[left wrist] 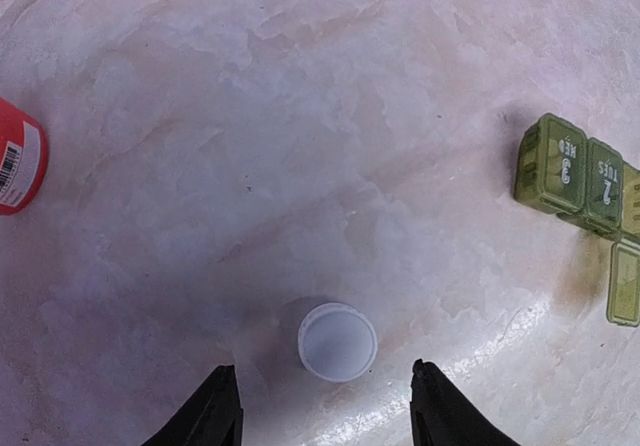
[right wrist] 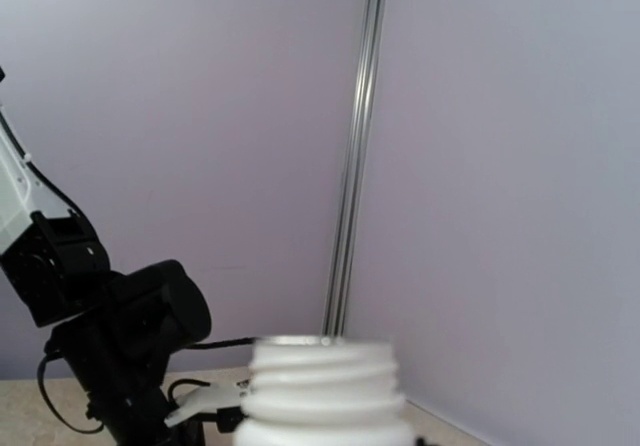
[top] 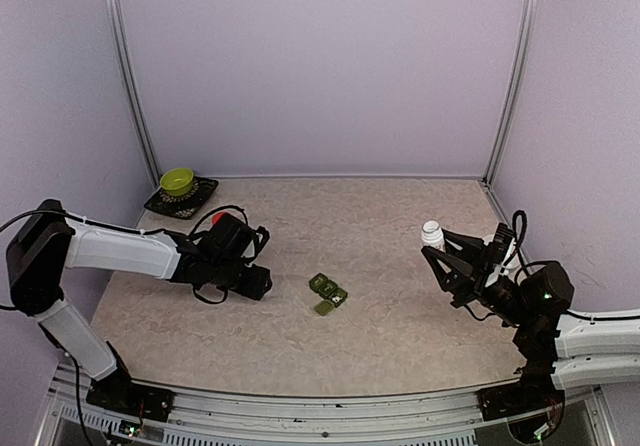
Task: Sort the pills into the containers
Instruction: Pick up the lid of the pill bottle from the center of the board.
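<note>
The containers (top: pixel 327 291), a dark green strip of joined compartments, lie mid-table; in the left wrist view the containers (left wrist: pixel 578 174) show numbered lids, and one end lid (left wrist: pixel 625 282) is flipped open. My left gripper (top: pixel 257 282) hovers low over the table, open. A small white cap (left wrist: pixel 338 341) lies on the table just ahead of my left gripper (left wrist: pixel 322 366), untouched by its jaws. My right gripper (top: pixel 437 243) is shut on a tiny white bottle (top: pixel 432 233) held upright above the table. The bottle's threaded neck (right wrist: pixel 322 386) is uncapped. White pills show in the open compartment.
A red bottle (left wrist: pixel 20 169) lies to the left of the cap, partly hidden behind the left arm as the red bottle (top: pixel 217 218) in the top view. A green bowl (top: pixel 177 180) sits on a black mat (top: pixel 199 198) at the back left corner. Walls enclose three sides.
</note>
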Robot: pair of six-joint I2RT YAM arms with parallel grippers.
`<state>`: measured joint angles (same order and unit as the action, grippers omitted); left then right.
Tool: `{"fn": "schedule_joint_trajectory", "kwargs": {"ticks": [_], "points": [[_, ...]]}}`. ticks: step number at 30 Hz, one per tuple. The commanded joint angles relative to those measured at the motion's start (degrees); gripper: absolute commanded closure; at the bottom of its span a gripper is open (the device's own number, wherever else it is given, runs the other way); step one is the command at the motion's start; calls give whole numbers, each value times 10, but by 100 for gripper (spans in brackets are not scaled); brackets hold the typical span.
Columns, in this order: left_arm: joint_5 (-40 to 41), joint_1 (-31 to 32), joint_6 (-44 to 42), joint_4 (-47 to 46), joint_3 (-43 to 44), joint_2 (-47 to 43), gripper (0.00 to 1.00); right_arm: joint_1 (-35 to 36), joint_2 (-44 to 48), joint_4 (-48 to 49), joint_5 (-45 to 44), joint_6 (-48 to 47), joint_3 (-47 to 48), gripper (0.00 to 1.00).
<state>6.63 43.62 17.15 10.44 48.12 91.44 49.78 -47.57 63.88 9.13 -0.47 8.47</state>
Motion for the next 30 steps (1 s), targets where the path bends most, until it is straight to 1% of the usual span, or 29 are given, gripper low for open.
{"fn": "schedule_joint_trajectory", "kwargs": {"ticks": [1, 8, 17, 24, 27, 30], "points": [[-10, -5, -12, -19, 7, 27, 44, 5, 10, -7, -10, 7, -9, 100], [-5, -6, -19, -23, 23, 51, 45, 5, 7, -9, -13, 6, -10, 100], [-12, -6, -23, -23, 32, 68, 51, 4, 9, -18, -20, 3, -8, 100], [-12, -6, -26, -22, 38, 76, 53, 5, 10, -21, -22, 3, -9, 100], [-13, -6, -27, -22, 41, 78, 56, 4, 9, -21, -21, 3, -8, 100], [-15, -6, -27, -21, 44, 80, 56, 4, 9, -22, -21, 3, -8, 100]]}}
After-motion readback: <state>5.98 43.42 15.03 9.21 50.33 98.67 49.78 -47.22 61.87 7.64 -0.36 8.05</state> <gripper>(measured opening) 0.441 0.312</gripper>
